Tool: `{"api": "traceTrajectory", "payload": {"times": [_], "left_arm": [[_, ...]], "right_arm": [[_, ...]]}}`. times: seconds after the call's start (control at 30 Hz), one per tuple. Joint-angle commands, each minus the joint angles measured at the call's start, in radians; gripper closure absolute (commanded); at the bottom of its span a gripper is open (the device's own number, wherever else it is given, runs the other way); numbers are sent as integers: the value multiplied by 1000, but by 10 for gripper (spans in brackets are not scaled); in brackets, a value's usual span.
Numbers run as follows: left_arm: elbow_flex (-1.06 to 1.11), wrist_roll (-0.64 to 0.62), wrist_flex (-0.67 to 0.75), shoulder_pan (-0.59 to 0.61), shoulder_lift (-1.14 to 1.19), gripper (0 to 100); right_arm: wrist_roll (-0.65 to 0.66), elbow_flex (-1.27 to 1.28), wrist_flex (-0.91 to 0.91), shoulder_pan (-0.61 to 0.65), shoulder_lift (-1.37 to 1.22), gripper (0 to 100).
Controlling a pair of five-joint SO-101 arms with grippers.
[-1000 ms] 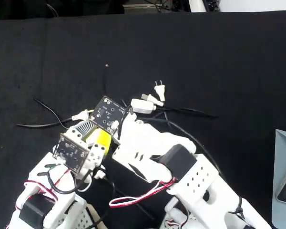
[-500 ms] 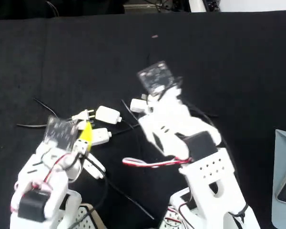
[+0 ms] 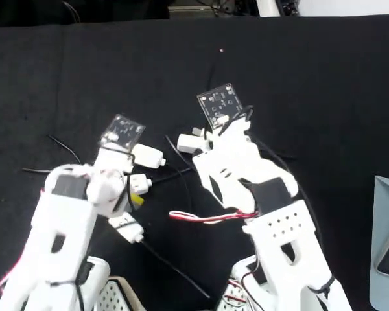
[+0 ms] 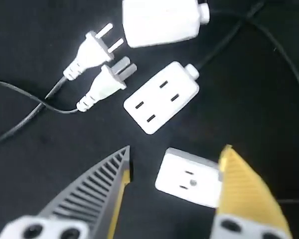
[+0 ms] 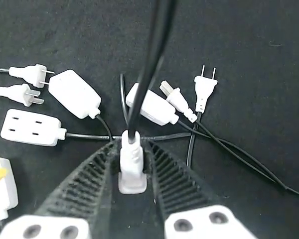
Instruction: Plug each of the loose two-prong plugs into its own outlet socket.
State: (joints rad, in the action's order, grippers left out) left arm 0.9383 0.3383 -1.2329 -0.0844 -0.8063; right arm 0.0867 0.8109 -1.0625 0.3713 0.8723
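Over the black table (image 3: 311, 78), the left gripper (image 4: 177, 148) hangs spread wide above a white socket block (image 4: 189, 181), with a round-pin plug (image 4: 92, 47) and a flat-blade plug (image 4: 107, 84) nearby. The right gripper (image 5: 131, 149) is clenched on a white plug (image 5: 131, 174) trailing a black cord (image 5: 154, 59).

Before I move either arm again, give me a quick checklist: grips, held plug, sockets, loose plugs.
1. Grip: right gripper shut on the held plug: ok.
2. Prongs of the held plug aimed at a socket: cannot tell, the prongs are hidden.
3. Free hand: left gripper open, straddling the single socket: ok.
4. Face of the single socket up, slots showing: ok.
5. Plugged in: round-pin plug and flat-blade plug: not ok, both lie loose beside the double socket.
6. Slack in the cord of the held plug: cannot tell.
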Motion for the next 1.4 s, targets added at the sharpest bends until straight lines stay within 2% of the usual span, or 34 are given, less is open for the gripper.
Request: {"api": "traceTrajectory", "payload": {"times": [0.0, 0.23, 0.37, 0.47, 0.63, 0.8, 1.0, 1.13, 1.27, 1.37], "left_arm": [[-194, 178, 43, 41, 207, 695], [-315, 459, 72, 35, 454, 694], [-361, 555, 72, 36, 560, 694], [-389, 577, 83, 35, 643, 694], [-387, 479, 218, 35, 767, 697], [-389, 385, 242, -16, 799, 811], [-378, 126, 245, -117, 772, 844], [-378, 31, 239, -151, 763, 802], [-412, 2, 141, -124, 744, 679], [-427, 14, 77, -107, 678, 674]], "right_arm": [[-6, -4, 17, -15, 12, 987], [-6, -4, 15, -14, 12, 987], [-3, -4, 15, -14, 12, 987], [0, -4, 15, -14, 12, 987], [0, -2, 17, -14, 12, 987], [0, -2, 14, -14, 12, 987], [-5, -2, 12, -15, 12, 987], [-5, -8, -17, -12, 18, 987], [-6, -13, -40, -9, 18, 987], [-38, -12, -38, 15, 18, 987]]}}
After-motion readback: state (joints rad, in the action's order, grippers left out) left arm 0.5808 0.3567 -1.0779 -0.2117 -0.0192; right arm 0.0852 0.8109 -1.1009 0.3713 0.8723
